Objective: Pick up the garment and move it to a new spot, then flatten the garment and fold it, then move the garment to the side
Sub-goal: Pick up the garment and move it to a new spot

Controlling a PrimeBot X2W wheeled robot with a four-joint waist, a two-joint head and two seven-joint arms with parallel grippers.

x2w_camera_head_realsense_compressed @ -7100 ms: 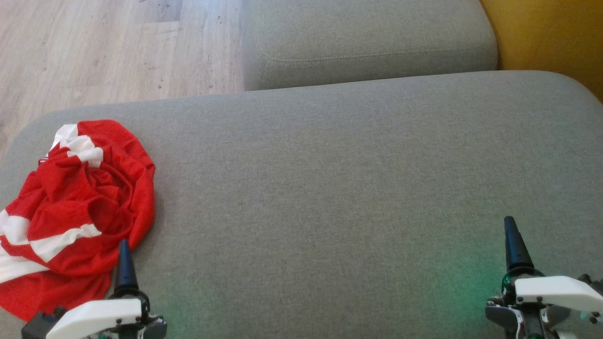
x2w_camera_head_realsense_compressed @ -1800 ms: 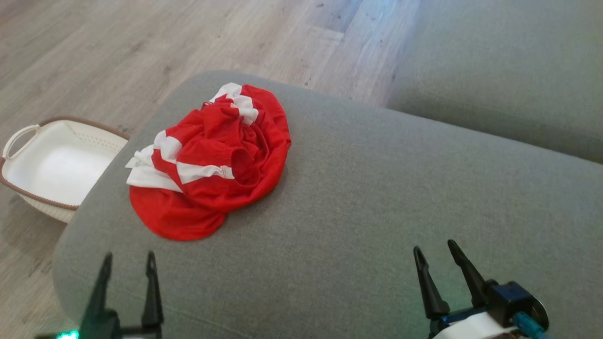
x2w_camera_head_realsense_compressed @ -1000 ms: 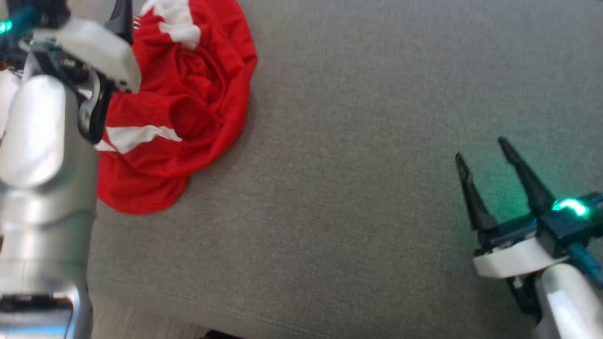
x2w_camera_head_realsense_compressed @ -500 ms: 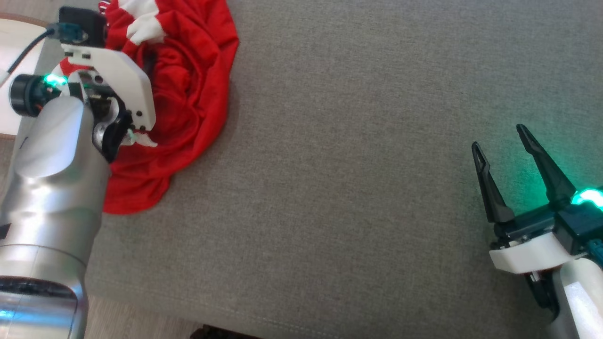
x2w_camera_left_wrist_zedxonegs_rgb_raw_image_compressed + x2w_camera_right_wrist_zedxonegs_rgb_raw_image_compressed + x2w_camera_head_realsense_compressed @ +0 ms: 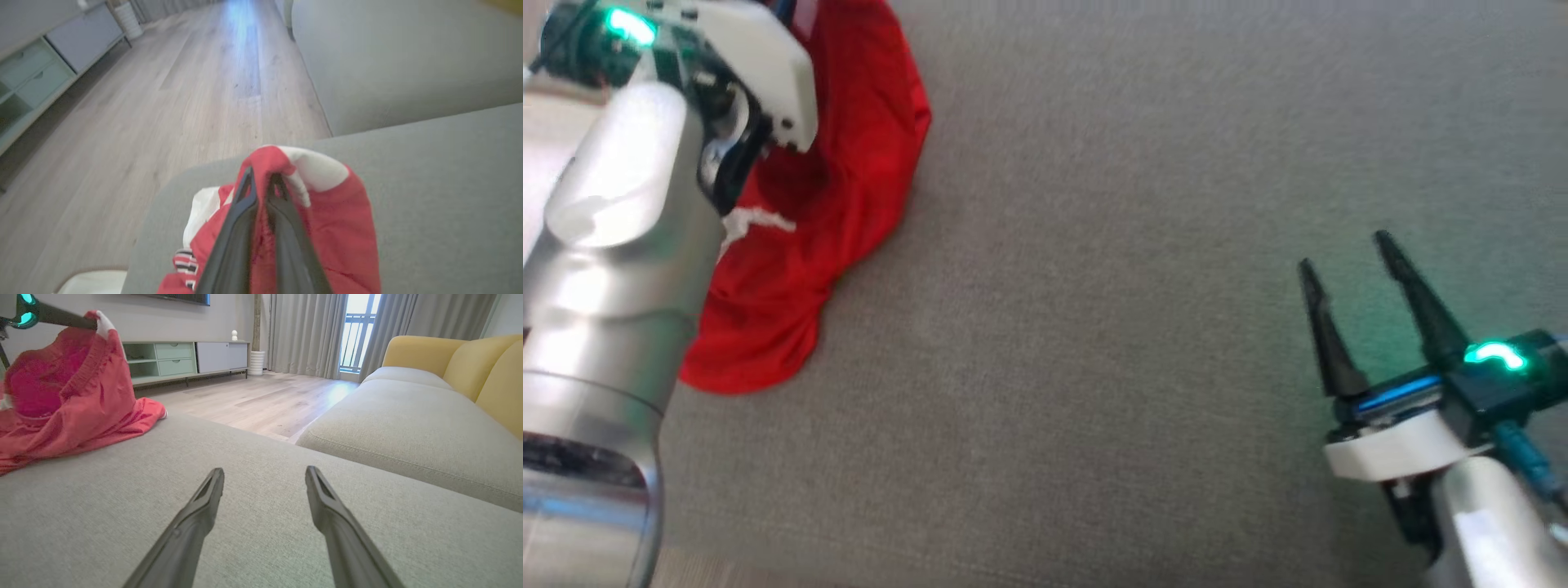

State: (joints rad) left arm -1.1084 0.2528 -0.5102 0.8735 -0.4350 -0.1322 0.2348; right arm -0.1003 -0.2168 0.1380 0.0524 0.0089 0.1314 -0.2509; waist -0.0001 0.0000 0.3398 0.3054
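We're on the very first step, the pick-up. The left arm [image 5: 613, 188] reaches over the left end of the sofa seat [image 5: 1094, 327]. The left jaws are pinched tight on a fold of the red-and-white garment [image 5: 343, 228], cloth bunched over their tips. One edge hangs raised from that grip and the rest trails on the seat. The right jaws stand wide and empty, low above bare seat well to the right. Next, we reckon, comes a clean lift and a carry toward the middle, high enough that the trailing cloth doesn't drag or slip free.

Grey cushion [image 5: 1094, 327] lies bare right of garment [image 5: 849, 163].
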